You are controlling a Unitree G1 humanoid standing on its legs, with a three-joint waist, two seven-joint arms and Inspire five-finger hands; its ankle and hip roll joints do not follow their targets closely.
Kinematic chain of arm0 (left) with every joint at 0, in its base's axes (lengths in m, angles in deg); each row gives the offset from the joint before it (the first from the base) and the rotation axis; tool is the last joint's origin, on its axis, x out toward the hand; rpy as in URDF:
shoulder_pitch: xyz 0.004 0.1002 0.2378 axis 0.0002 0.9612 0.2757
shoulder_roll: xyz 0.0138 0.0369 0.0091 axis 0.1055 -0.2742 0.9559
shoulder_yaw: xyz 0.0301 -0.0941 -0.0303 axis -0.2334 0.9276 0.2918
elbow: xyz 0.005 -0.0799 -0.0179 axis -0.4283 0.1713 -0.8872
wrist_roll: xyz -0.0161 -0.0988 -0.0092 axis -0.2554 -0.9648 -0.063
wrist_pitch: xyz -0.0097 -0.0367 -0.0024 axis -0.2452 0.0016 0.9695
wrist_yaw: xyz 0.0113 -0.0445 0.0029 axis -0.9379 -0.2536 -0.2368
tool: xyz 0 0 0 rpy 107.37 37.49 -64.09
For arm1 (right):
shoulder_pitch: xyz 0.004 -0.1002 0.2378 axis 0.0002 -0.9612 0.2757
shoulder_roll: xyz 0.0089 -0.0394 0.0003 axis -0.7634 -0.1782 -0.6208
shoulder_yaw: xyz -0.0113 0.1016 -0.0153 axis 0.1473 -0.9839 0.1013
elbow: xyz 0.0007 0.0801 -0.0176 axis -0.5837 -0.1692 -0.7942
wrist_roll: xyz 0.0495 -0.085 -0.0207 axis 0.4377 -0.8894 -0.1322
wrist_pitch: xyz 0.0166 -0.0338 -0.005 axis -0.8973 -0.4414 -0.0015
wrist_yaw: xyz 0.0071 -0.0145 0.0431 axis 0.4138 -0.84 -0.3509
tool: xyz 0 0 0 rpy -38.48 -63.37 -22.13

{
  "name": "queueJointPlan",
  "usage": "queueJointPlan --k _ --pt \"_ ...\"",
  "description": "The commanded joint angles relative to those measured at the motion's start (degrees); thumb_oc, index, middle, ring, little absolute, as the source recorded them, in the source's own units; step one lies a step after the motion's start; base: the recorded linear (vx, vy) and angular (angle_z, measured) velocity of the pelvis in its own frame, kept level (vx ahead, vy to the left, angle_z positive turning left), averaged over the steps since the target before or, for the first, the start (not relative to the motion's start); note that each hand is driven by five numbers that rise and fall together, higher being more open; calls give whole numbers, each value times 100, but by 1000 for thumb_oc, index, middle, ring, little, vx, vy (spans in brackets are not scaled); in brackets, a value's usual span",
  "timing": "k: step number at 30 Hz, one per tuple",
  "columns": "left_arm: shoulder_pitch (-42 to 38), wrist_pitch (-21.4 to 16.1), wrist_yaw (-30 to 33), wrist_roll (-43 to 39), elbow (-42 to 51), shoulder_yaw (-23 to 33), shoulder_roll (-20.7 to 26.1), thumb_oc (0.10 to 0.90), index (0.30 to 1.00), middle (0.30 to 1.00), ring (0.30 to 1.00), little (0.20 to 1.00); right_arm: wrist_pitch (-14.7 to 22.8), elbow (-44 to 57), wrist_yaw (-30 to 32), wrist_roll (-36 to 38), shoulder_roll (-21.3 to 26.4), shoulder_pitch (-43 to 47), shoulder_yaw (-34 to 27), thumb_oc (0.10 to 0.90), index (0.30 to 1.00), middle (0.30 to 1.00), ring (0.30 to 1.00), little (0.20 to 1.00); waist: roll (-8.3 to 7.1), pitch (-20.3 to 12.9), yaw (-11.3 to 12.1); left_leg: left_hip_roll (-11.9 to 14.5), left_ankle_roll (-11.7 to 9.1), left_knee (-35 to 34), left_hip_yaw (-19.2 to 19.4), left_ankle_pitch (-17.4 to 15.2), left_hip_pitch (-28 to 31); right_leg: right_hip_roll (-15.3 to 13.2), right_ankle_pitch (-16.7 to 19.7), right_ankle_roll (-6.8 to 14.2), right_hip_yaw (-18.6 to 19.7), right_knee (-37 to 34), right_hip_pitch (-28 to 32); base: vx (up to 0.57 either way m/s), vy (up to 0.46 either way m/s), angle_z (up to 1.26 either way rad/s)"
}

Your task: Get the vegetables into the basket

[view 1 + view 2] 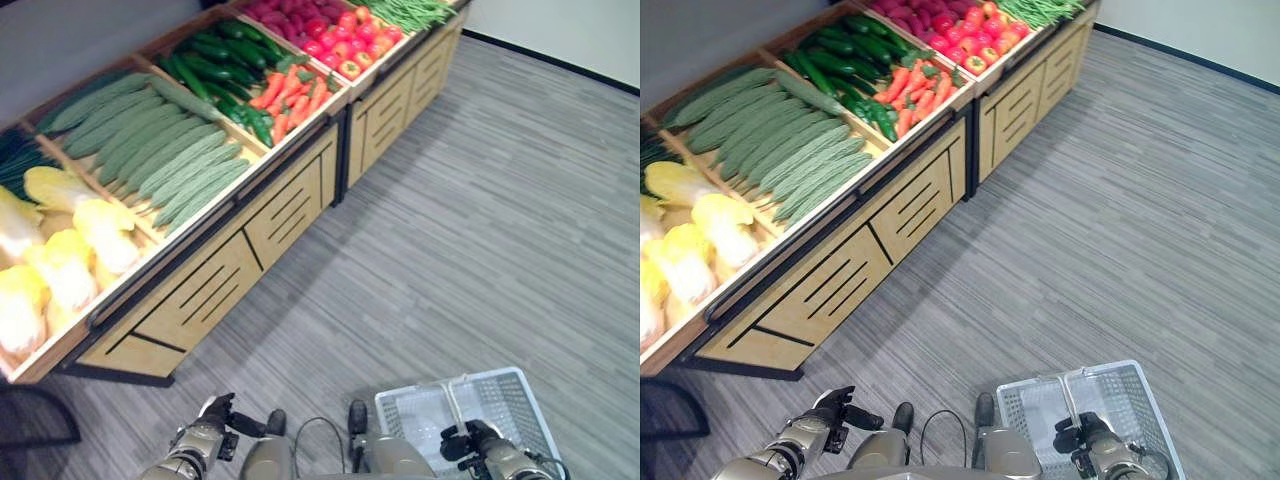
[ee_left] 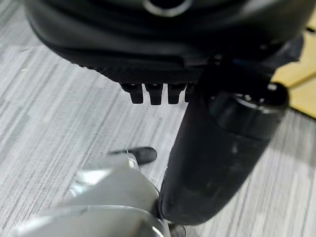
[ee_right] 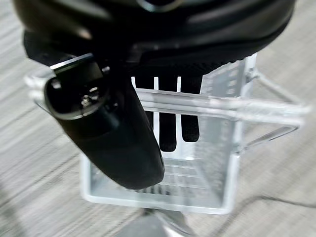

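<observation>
While clamped on the handle (image 3: 212, 106) of the basket (image 1: 505, 395), thumb before the bar and fingers (image 3: 168, 133) behind it, right robot hand (image 1: 470, 440) low at right. Basket white, latticed, empty, over grey floor (image 1: 480, 230). Left robot hand (image 1: 205, 432) low at left, over floor; fingers apart. Vegetables (image 1: 190, 165) in bins of wooden table (image 1: 280, 215), well apart from basket: cabbages (image 1: 70, 250), green gourds (image 1: 130, 130), cucumbers (image 1: 215, 60), carrots (image 1: 295, 95).
</observation>
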Motion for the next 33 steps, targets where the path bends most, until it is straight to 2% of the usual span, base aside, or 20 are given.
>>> queueJointPlan --k 1,3,5,8,16,19,20,21,23,26,28,30,31,33 --pt "175 15 -144 119 179 -142 -88 900 1000 1000 1000 1000 -104 -17 -29 199 2 -417 -247 400 300 300 300 300 -175 -62 -194 130 169 -283 1048 -137 264 -700 -200 854 528 585 -234 33 140 170" --pt "220 -17 -144 180 141 -130 -104 900 1000 1000 1000 1000 -125 -57 -31 101 -63 -400 -186 400 300 300 300 300 -204 -109 -149 -8 232 -324 850 -275 278 -780 -164 923 559 560 -246 49 124 59" --pt "218 -24 -138 195 116 -147 -91 900 1000 1000 1000 1000 -117 -76 -23 60 -123 -400 -180 400 300 300 300 300 -256 -99 -119 -46 263 -245 962 -291 248 -883 -68 978 582 538 -241 69 137 -59" --pt "259 -26 -103 186 97 -72 -39 900 1000 1000 1000 1000 -127 -31 -32 -148 -181 -273 6 400 300 300 300 300 -344 -73 62 -138 344 -283 1010 -363 322 -974 -31 1031 646 517 -208 58 135 -26" --pt "267 -35 -36 26 20 126 119 900 1000 1000 1000 1000 -131 72 -53 -312 -219 -66 217 400 300 300 300 300 -563 89 385 -422 530 -95 571 -633 204 -1101 68 1153 713 558 -220 14 72 -1" --pt "270 -52 -14 -6 21 175 179 900 1000 1000 1000 1000 -136 63 -65 -289 -219 -21 213 400 300 300 300 300 -610 145 482 -511 625 -106 456 -686 190 -1157 100 1224 674 788 -278 12 127 6" --pt "268 -43 -9 -10 17 185 231 900 1000 1000 1000 1000 -129 60 -65 -246 -247 -16 201 400 300 300 300 300 -636 184 522 -551 689 -107 399 -705 204 -1185 192 1262 715 1170 -396 43 171 27" --pt "266 -32 7 -11 42 200 289 900 1000 1000 1000 1000 -119 91 -85 -235 -268 -27 223 400 300 300 300 300 -619 233 538 -582 758 -149 271 -690 286 -1157 416 1315 882 1679 -547 63 149 35" --pt "223 -30 46 66 34 148 331 900 1000 1000 1000 1000 -108 116 -85 -226 -277 -2 281 400 300 300 300 300 -581 255 502 -629 784 -279 102 -660 420 -1015 523 1281 1114 1837 -709 112 69 48" --pt "153 -56 83 272 23 -11 359 900 1000 1000 1000 1000 -80 150 -76 -272 -228 89 389 400 300 300 300 300 -549 242 386 -679 735 -518 -180 -646 683 -866 559 1207 1437 1275 -914 181 -22 48" --pt "71 -75 83 277 5 -105 327 900 1000 1000 1000 1000 -41 201 -44 -365 -171 176 521 400 300 300 300 300 -578 295 254 -766 712 -490 -544 -703 788 -643 572 1204 1869 712 -1137 229 -69 42" --pt "46 -93 86 266 -25 -109 322 900 1000 1000 1000 1000 -32 241 -42 -390 -167 166 543 400 300 300 300 300 -598 313 175 -802 702 -501 -798 -758 875 -484 576 1219 2061 516 -1250 143 -51 56" --pt "48 -93 86 265 -24 -110 318 900 1000 1000 1000 1000 -31 240 -42 -390 -164 164 543 400 300 300 300 300 -580 317 167 -785 700 -497 -810 -775 886 -472 565 1215 2043 517 -1233 110 -50 103" --pt "49 -121 87 263 -67 -122 297 900 1000 1000 1000 1000 -26 261 -74 -420 -170 107 565 400 300 300 300 300 -639 307 111 -845 677 -517 -1085 -801 946 -365 624 1222 2108 469 -1296 125 -90 130"
